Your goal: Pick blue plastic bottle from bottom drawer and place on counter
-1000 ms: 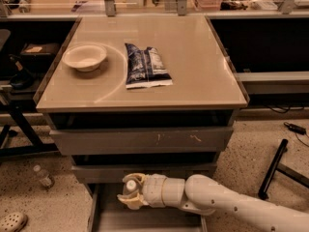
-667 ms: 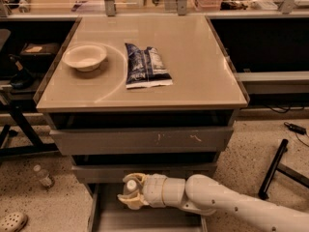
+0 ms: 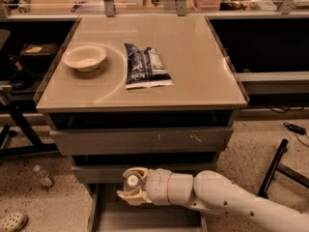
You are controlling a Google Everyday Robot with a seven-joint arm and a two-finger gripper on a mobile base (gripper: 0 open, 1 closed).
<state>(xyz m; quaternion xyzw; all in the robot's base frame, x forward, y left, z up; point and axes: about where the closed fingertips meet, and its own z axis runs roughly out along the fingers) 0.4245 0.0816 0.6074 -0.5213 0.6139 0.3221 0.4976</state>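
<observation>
Gripper (image 3: 126, 184) position: low in the near part of the scene, just in front of the grey cabinet and over the far end of the open bottom drawer (image 3: 145, 219). The white arm (image 3: 227, 202) enters from the near right corner and runs left to it. Pincer state: clenched on the blue plastic bottle (image 3: 131, 181), with one cream finger (image 3: 136, 171) above the bottle and the other below it. The white screw cap faces the camera; most of the bottle body is hidden behind the cap and the fingers. Whether the bottle touches the drawer floor cannot be told. The bottom drawer is pulled out toward the near side and shows a plain grey floor with low sides. Directly above it are two wider grey drawers; the upper drawer front (image 3: 145, 140) carries scuff marks right of centre. The counter (image 3: 198, 57), a glossy beige top with a faint white curved line, caps the cabinet. On its left part stands a pale bowl (image 3: 84, 57). Just right of the bowl lies a flat dark-blue printed pouch (image 3: 145, 65), apart from it. On the speckled ground left of the cabinet lies a second small bottle (image 3: 43, 176), and a sandal (image 3: 12, 221) sits in the near left corner. A black pole (image 3: 273, 168) leans at the right.
</observation>
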